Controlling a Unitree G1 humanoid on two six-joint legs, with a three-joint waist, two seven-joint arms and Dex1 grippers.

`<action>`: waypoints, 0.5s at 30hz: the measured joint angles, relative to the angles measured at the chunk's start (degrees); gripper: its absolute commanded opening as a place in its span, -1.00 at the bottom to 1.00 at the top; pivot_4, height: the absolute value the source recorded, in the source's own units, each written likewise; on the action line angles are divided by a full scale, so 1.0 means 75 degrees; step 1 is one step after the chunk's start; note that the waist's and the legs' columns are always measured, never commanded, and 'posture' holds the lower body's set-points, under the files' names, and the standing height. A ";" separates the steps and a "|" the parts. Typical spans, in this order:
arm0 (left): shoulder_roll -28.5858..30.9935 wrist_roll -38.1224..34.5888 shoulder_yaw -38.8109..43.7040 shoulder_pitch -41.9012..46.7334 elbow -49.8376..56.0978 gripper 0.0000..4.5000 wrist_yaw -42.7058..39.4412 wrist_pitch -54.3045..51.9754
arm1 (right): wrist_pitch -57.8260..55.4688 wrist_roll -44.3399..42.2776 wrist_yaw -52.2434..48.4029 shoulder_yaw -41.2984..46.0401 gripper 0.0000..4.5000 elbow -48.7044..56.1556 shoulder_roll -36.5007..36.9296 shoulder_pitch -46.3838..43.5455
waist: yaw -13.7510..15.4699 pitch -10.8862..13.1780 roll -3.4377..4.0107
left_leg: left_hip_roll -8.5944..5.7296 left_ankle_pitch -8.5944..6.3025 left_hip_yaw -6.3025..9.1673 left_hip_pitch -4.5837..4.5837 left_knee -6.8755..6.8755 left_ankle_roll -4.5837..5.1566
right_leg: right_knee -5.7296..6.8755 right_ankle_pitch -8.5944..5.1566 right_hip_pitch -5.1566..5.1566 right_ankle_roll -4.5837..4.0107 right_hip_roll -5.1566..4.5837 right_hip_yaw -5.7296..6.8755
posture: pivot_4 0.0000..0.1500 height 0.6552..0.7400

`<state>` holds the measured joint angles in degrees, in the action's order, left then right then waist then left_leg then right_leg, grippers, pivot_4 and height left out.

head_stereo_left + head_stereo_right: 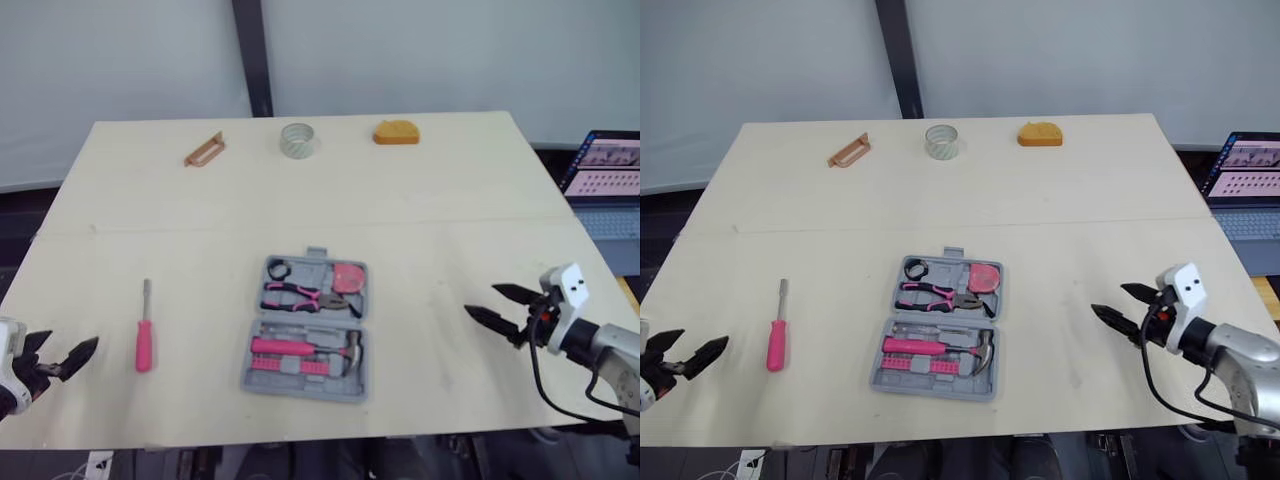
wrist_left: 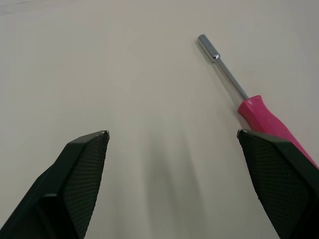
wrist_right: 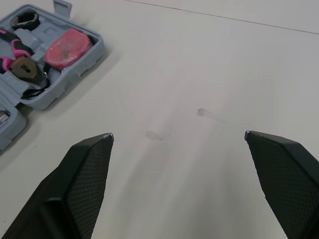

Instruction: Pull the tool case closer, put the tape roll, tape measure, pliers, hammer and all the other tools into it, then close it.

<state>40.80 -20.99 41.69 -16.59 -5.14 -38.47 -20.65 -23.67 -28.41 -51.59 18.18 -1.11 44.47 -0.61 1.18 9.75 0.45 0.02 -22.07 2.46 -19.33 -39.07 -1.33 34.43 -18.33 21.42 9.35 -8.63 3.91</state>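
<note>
The grey plastic tool case [image 1: 306, 328] lies open on the pale wooden desk [image 1: 430, 200], the left gripper [image 1: 72, 341] and right gripper [image 1: 480, 299] both have wide-open, empty jaws, and the next job is likely grabbing the pink-handled screwdriver [image 1: 144, 340].

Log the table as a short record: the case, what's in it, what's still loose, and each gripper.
tool case: open, lying flat, front middle of table
in case: pliers, hammer, pink tape measure, small black ring
loose, left of case: pink-handled screwdriver
loose, far edge: tape roll, orange object, brown handle-shaped object
left gripper: open, empty, near screwdriver
right gripper: open, empty, right of case
</note>
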 measured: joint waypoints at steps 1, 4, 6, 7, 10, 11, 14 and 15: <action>-0.0038 -0.0002 0.0000 -0.0014 0.0024 0.96 0.0027 0.0003 | 0.0000 0.0015 0.0000 0.0000 1.00 -0.0028 0.0000 -0.0014 | 0.0002 0.0000 0.0000 | 0.0000 0.0000 0.0000 0.0000 0.0000 0.0000 | 0.0000 0.0000 0.0000 0.0000 0.0000 0.0000 | 1.00 1.00; -0.0071 -0.0006 -0.0006 -0.0035 0.0054 0.96 0.0068 -0.0007 | -0.0007 0.0029 -0.0006 0.0000 1.00 -0.0044 0.0000 -0.0063 | -0.0005 0.0000 0.0000 | 0.0001 0.0000 0.0000 0.0001 0.0000 0.0000 | 0.0001 0.0000 0.0001 0.0000 0.0000 -0.0001 | 1.00 1.00; -0.0071 -0.0008 -0.0006 -0.0034 0.0076 0.96 0.0097 -0.0020 | -0.0033 0.0028 -0.0011 -0.0001 1.00 -0.0029 0.0001 -0.0094 | -0.0007 0.0000 0.0000 | 0.0001 0.0000 -0.0001 0.0001 0.0000 0.0000 | 0.0001 0.0000 0.0001 0.0000 0.0000 -0.0001 | 1.00 1.00; -0.0071 -0.0008 -0.0007 -0.0049 0.0111 0.96 0.0121 -0.0049 | -0.0061 0.0024 -0.0014 -0.0002 1.00 0.0001 0.0001 -0.0114 | -0.0008 0.0000 0.0000 | 0.0001 0.0000 -0.0001 0.0001 0.0000 -0.0001 | 0.0001 0.0000 0.0001 0.0000 0.0000 -0.0001 | 1.00 1.00; -0.0136 -0.0064 -0.0015 -0.0153 0.0511 0.96 0.0192 -0.0234 | -0.0218 -0.0016 -0.0050 -0.0043 1.00 0.0221 0.0002 -0.0192 | -0.0012 0.0000 0.0000 | 0.0002 0.0000 -0.0002 0.0000 0.0000 -0.0001 | 0.0001 0.0000 0.0001 0.0000 0.0000 -0.0003 | 1.00 1.00; -0.0201 -0.0098 -0.0014 -0.0199 0.0689 0.96 0.0233 -0.0318 | -0.0282 -0.0024 -0.0074 -0.0081 1.00 0.0310 0.0003 -0.0230 | -0.0011 0.0000 0.0000 | 0.0002 -0.0001 -0.0001 0.0000 0.0000 -0.0002 | 0.0001 0.0000 0.0002 0.0000 0.0000 -0.0003 | 1.00 1.00; -0.0616 -0.0201 -0.0053 -0.0306 0.1492 0.96 0.0631 -0.0774 | -0.0709 -0.0198 -0.0194 -0.0394 1.00 0.0796 0.0018 -0.0563 | -0.0020 0.0003 0.0002 | 0.0005 -0.0001 0.0000 0.0000 0.0000 -0.0003 | 0.0000 0.0000 0.0002 0.0000 0.0000 -0.0007 | 1.00 1.00; -0.0763 -0.0251 -0.0098 -0.0286 0.1770 0.96 0.0811 -0.0948 | -0.0853 -0.0295 -0.0233 -0.0530 1.00 0.0980 0.0018 -0.0745 | -0.0027 0.0003 0.0002 | 0.0006 -0.0001 0.0001 0.0000 -0.0001 -0.0003 | 0.0003 0.0000 0.0003 0.0000 0.0000 -0.0007 | 1.00 1.00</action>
<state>35.07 -22.87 40.96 -18.74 8.13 -32.39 -27.76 -30.07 -30.62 -53.34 14.20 6.23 44.60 -6.20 0.98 9.77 0.47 0.06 -22.08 2.47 -19.33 -39.08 -1.35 34.45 -18.33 21.44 9.35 -8.63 3.86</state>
